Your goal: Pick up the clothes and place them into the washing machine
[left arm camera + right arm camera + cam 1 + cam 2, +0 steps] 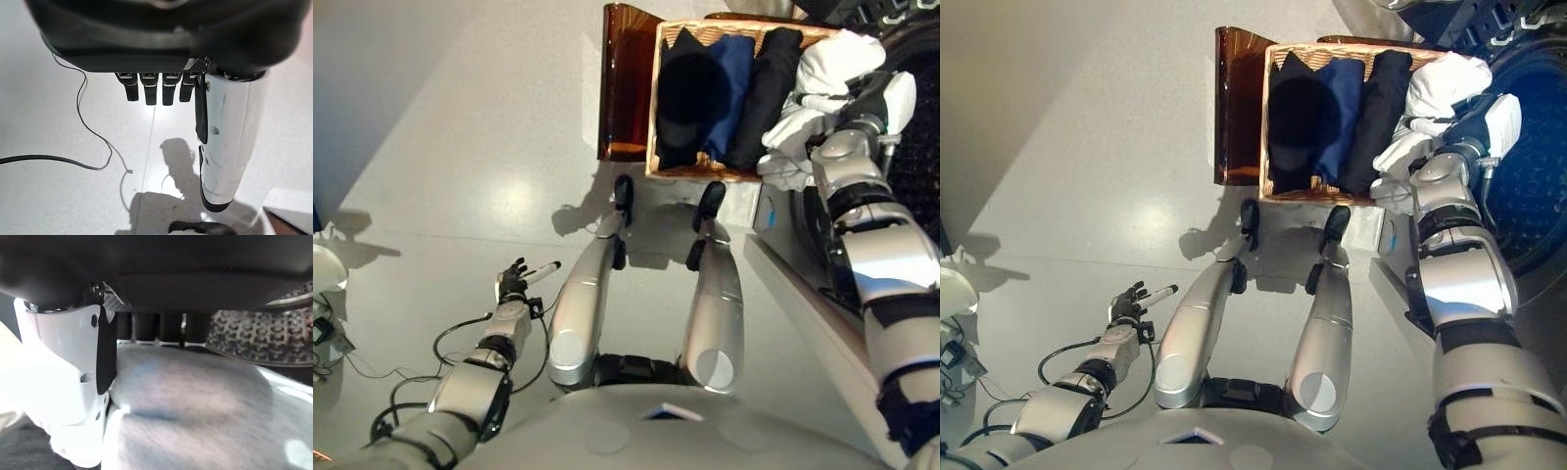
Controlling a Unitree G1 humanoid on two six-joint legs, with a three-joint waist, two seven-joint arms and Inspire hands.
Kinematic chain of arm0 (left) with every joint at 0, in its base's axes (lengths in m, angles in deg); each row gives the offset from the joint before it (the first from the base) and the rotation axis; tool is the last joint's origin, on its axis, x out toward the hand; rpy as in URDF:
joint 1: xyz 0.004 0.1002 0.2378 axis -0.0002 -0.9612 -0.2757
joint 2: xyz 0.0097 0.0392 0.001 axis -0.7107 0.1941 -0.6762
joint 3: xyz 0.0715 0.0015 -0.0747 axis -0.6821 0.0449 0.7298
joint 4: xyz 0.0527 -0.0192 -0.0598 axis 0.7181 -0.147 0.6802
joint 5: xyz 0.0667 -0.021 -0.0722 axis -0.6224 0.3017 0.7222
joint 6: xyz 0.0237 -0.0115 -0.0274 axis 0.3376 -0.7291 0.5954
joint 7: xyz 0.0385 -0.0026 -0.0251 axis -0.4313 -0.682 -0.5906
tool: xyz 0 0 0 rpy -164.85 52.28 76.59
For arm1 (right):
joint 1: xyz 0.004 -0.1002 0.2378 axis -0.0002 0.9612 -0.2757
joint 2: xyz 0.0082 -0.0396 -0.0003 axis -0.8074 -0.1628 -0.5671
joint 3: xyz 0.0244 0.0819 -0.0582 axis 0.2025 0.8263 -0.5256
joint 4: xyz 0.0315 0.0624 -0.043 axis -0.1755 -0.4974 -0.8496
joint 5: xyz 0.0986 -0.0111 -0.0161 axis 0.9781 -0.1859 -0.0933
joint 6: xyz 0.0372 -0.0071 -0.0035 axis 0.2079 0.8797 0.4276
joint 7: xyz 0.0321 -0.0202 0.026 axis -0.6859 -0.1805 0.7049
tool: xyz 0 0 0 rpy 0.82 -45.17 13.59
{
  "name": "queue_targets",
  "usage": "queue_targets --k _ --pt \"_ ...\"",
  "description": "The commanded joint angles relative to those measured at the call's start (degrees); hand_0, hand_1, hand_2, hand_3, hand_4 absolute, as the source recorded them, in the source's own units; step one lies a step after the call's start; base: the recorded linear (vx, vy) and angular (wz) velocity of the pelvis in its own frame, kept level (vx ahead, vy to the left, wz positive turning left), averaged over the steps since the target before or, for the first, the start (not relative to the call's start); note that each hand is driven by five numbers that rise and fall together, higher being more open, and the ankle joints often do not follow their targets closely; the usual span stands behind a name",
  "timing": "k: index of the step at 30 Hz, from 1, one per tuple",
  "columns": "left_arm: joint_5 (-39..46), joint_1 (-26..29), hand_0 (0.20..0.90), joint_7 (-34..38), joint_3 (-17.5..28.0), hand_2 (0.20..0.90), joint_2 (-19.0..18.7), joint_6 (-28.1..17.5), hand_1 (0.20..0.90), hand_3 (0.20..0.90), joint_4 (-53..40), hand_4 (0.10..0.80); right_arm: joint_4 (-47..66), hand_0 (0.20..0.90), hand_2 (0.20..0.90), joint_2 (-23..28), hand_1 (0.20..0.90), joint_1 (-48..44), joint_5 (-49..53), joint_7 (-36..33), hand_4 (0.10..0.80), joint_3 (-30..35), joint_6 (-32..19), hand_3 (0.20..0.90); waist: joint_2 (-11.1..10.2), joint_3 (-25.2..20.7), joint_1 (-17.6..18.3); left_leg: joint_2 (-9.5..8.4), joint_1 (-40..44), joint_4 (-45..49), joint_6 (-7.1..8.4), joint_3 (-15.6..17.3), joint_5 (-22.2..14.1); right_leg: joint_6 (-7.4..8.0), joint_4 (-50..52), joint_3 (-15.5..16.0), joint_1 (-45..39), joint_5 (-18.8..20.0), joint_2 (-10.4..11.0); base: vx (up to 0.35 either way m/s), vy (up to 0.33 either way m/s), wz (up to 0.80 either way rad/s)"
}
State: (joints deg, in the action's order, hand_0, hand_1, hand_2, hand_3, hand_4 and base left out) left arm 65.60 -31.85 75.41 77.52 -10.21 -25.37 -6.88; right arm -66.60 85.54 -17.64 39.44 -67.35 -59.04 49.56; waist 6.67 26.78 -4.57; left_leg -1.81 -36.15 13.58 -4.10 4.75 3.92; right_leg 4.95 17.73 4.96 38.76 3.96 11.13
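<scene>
White garment [827, 69] | gripped in right robot hand [876, 103] | over basket [680, 34] edge

Woven wicker basket [677, 168], soft white cloth [822, 69] — glossy grey floor [460, 147], perforated metal drum [1528, 186].

A glossy pale grey floor [460, 127] reflects a bright patch of overhead light, with faint tile seams.

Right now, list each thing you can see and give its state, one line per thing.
White garment: held by the right hand, lifted at the basket's right end.
Basket: on a raised stand, holding folded dark clothes.
Dark clothes: folded side by side in the basket.
Washing machine: door open, drum visible.
Right hand: shut on the white garment.
Left hand: open, empty, over the floor.
</scene>
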Motion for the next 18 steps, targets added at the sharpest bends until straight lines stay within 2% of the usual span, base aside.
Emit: queue_targets --k 1,15,18 --pt "0.4 -4.1 0.9 1.9 1.7 0.9 -4.0 1.3 0.9 0.9 5.7 0.8 3.8 0.2 0.2 -1.5 0.2 6.9 3.5 -0.1 0.3 2.0 -2.5 0.2 0.3 -3.4 0.3 0.23 -2.7 -0.1 6.22 -0.4 0.7 2.88 -1.9 -2.3 -3.7 -1.8 2.3 0.036 -0.007 -0.02" --pt "-1.5 -5.9 0.9 1.1 4.4 0.9 -3.6 2.7 0.9 0.9 5.8 0.8 12.3 0.2 0.2 -3.1 0.2 19.5 5.8 0.3 0.3 7.5 -4.2 0.2 -2.2 -5.4 1.8 0.82 4.9 -2.5 6.35 -0.5 0.0 3.26 -7.0 -1.5 -12.6 -0.9 2.1 0.045 -0.024 -0.04" --pt "-1.8 -6.4 0.9 1.2 5.1 0.9 -3.3 2.6 0.9 0.9 5.1 0.8 16.0 0.2 0.2 -4.1 0.2 22.6 7.9 -0.9 0.3 10.0 -6.1 0.2 -2.6 -6.0 2.1 0.9 7.1 -3.1 6.43 -0.4 -0.2 3.5 -8.2 -1.5 -14.9 -0.8 2.1 0.051 -0.018 -0.08"
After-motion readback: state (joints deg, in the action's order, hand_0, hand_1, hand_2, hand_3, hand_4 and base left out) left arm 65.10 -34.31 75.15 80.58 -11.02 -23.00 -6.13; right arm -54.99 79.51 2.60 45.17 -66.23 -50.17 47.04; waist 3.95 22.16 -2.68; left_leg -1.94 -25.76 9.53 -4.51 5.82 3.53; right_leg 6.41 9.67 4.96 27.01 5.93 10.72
